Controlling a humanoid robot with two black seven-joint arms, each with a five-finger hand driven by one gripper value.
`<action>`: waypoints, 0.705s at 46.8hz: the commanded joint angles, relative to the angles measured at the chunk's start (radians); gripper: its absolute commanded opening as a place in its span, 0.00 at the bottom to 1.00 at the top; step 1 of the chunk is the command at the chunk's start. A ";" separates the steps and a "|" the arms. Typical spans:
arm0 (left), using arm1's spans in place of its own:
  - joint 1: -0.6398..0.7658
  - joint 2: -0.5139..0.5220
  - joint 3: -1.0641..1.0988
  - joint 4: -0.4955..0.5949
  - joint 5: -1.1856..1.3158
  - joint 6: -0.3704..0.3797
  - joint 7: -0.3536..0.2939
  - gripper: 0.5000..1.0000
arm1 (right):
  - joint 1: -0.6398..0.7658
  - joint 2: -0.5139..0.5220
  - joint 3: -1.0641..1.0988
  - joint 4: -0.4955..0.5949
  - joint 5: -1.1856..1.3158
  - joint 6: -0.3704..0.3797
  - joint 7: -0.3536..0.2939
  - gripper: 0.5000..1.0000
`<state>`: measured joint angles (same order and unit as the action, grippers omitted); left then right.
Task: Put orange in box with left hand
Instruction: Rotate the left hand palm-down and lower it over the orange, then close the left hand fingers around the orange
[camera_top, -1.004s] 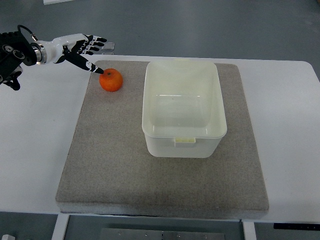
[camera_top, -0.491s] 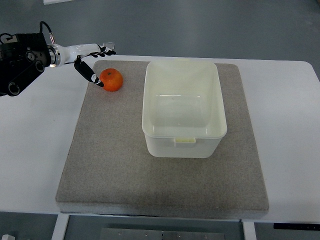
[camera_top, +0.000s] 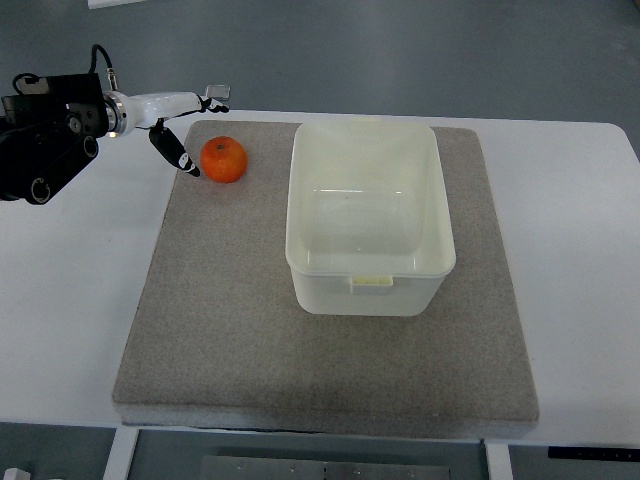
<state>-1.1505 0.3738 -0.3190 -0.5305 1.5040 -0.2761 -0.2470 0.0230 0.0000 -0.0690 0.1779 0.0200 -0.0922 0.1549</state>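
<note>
Fingers (camera_top: 176, 152) of left hand (camera_top: 172, 110) spread, empty, thumb tip just beside orange (camera_top: 223, 160) on grey mat (camera_top: 250, 330).

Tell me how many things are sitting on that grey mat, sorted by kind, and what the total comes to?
Orange: 1
Pale plastic box: 1
Total on the grey mat: 2
The left hand is beside the orange, fingers open, holding nothing.
</note>
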 joint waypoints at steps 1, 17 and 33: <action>0.002 -0.013 0.000 0.001 0.018 0.000 0.000 0.98 | 0.000 0.000 0.000 0.000 0.000 0.000 0.000 0.86; 0.015 -0.041 0.000 0.004 0.067 0.000 0.002 0.98 | 0.000 0.000 0.000 0.000 0.000 0.000 0.000 0.86; 0.023 -0.050 -0.002 0.010 0.079 0.000 0.003 0.87 | 0.000 0.000 0.000 0.000 0.000 0.000 0.000 0.86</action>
<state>-1.1276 0.3250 -0.3197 -0.5200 1.5844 -0.2759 -0.2440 0.0230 0.0000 -0.0690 0.1780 0.0199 -0.0922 0.1549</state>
